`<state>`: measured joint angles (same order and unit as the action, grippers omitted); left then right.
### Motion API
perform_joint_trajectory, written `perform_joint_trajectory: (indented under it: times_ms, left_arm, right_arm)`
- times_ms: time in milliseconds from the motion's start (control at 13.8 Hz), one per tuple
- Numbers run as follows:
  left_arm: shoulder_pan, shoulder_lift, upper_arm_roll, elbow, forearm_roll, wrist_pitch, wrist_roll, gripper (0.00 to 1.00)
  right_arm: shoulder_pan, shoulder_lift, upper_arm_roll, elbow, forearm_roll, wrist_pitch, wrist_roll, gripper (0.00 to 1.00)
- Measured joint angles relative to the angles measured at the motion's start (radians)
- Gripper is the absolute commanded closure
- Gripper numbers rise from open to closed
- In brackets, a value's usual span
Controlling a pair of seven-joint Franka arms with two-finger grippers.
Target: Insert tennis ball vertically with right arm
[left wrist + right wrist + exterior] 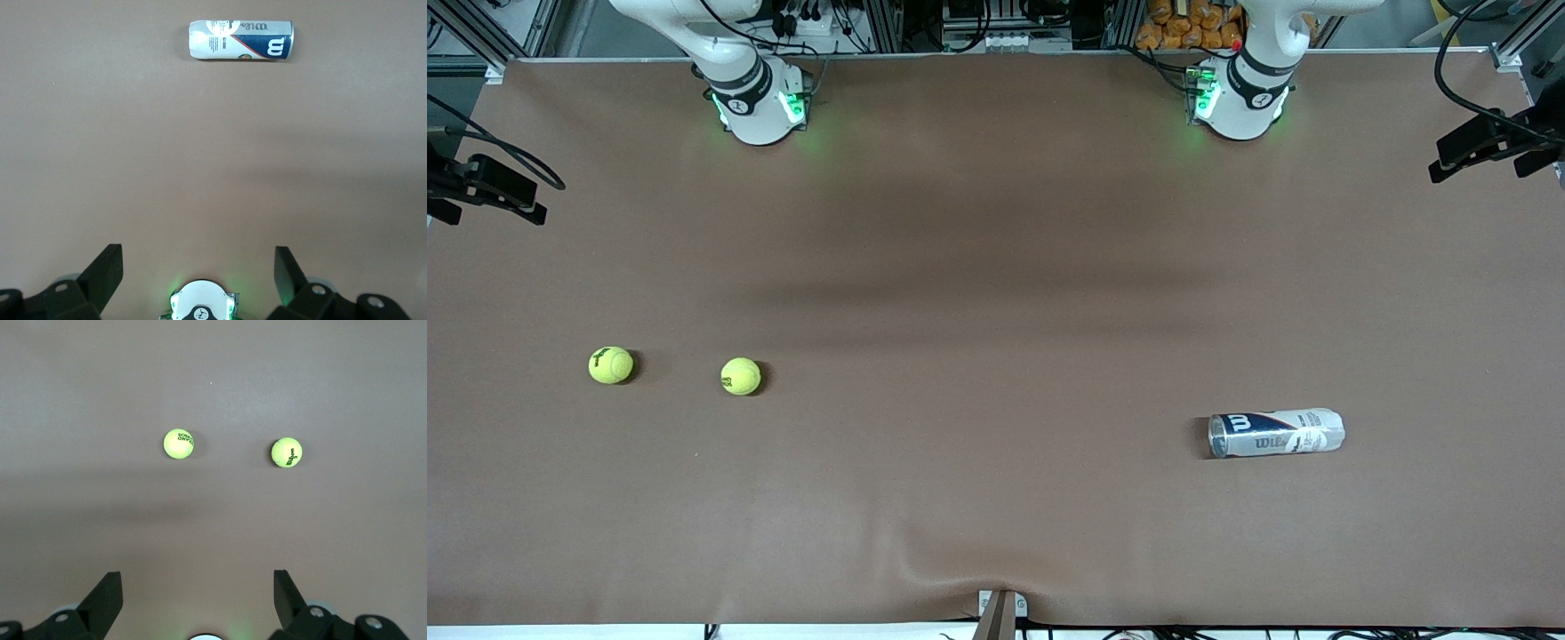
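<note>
Two yellow tennis balls lie on the brown table toward the right arm's end, one (611, 365) nearer that end and one (741, 376) beside it. Both show in the right wrist view (179, 444) (287, 452). A Wilson ball can (1276, 433) lies on its side toward the left arm's end and shows in the left wrist view (241, 40). My right gripper (197, 577) is open and empty, high above the table near its own base. My left gripper (199, 255) is open and empty, high over its base. Both grippers show in the front view.
The arm bases (760, 102) (1240, 98) stand at the table's edge farthest from the front camera. Black grippers stick in at both table ends (489, 187) (1494, 142). A small bracket (1000, 613) sits at the edge nearest the front camera.
</note>
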<state>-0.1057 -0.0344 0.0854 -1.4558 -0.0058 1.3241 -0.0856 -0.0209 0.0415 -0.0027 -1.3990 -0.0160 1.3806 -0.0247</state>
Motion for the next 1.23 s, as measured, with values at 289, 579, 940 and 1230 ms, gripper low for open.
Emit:
perform_joint_trajectory:
  times_ms: [289,579,940,1230]
  left_arm:
    - [-0.006,0.0,-0.001,-0.001,0.002,0.0,0.0,0.0]
    - [-0.016,0.0,-0.002,-0.012,0.022,0.0,0.008,0.0]
    - [-0.103,0.033,-0.007,-0.052,0.051,0.002,0.049,0.0]
    - [-0.191,0.131,-0.013,-0.05,0.107,0.015,0.146,0.0]
  right_arm:
    - [0.0,0.0,0.0,0.0,-0.001,0.0,0.0,0.0]
    - [0.0,0.0,-0.001,0.0,-0.001,0.0,0.0,0.0]
    - [0.005,0.004,0.003,-0.029,0.0,0.012,-0.001,0.0]
    - [0.023,0.011,0.005,-0.16,0.0,0.194,-0.001,0.0]
